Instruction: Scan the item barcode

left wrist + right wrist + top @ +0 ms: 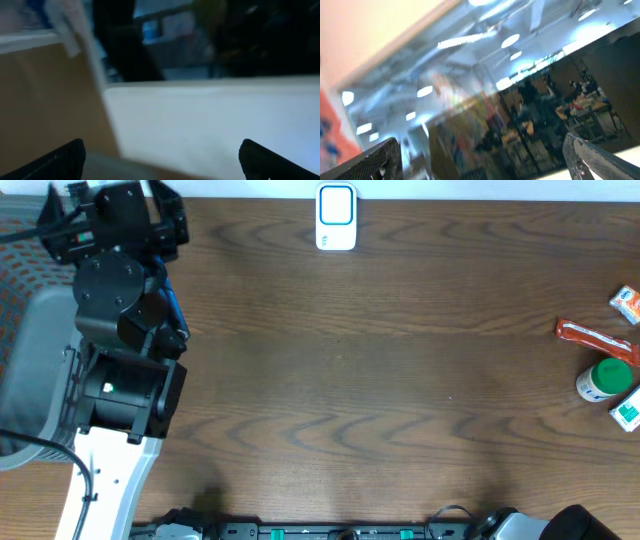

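Observation:
The white and blue barcode scanner (336,217) stands at the table's far edge, near the middle. The items lie at the right edge: a small orange and white box (626,303), a red packet (594,340), a green-lidded bottle (605,380) and a teal and white box (628,410). My left arm (120,290) is folded at the far left, well away from them. In the left wrist view my left gripper (160,162) is open and holds nothing. In its own view my right gripper (482,160) is open and empty, pointing up at the room.
The brown wooden table (380,380) spans the overhead view. My right arm (590,525) shows only as a dark shape at the near right corner. A grey basket (35,370) sits at the table's left edge. A black rail (330,531) runs along the near edge.

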Robot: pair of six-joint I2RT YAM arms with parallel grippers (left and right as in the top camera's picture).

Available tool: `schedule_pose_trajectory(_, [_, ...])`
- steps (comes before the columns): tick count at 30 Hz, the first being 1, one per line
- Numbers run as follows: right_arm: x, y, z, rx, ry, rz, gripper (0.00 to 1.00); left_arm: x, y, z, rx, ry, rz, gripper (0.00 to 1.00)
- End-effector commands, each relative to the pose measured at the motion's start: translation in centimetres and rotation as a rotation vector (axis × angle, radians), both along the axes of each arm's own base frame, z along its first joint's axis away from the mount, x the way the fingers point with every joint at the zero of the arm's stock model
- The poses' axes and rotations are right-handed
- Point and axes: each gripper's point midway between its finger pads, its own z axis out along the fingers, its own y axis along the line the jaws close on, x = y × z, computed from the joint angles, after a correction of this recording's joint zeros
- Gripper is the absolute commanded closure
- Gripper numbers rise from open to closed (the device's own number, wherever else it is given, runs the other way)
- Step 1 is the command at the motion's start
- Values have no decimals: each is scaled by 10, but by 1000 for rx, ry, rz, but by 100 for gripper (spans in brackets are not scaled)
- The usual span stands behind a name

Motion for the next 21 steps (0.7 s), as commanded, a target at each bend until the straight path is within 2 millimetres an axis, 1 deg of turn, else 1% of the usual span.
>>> schedule_pose_trajectory(1, [8,-29,3,145,-23,-49,1,-22,18,4,120,82,91,2])
schedule_pose_trajectory(3, [11,-27,-2,144,4,-27,1,-33,16,7,124,85,57,2])
schedule_pose_trajectory(7, [25,-25,-16,140,82,18,3,-66,11,17,77,52,-31,2])
schedule_pose_trajectory(8, [30,-27,-21,144,107,29,4,-75,10,21,73,39,-50,2])
schedule_pose_trajectory(10, [42,-28,-36,167,174,68,5,-99,11,32,71,-4,-86,2])
schedule_pose_trajectory(14, [57,-27,-70,200,300,112,5,-146,29,48,15,-94,-51,2])
schedule_pose_trajectory(17, [65,-19,-88,207,344,138,4,-175,40,53,-59,-164,-23,2])
schedule_pose_trajectory(19, [66,-12,-95,204,345,146,2,-185,40,54,-83,-186,-40,2])
schedule_pose_trajectory(21, [62,0,-106,132,349,137,2,-186,32,55,-77,-188,-92,2])
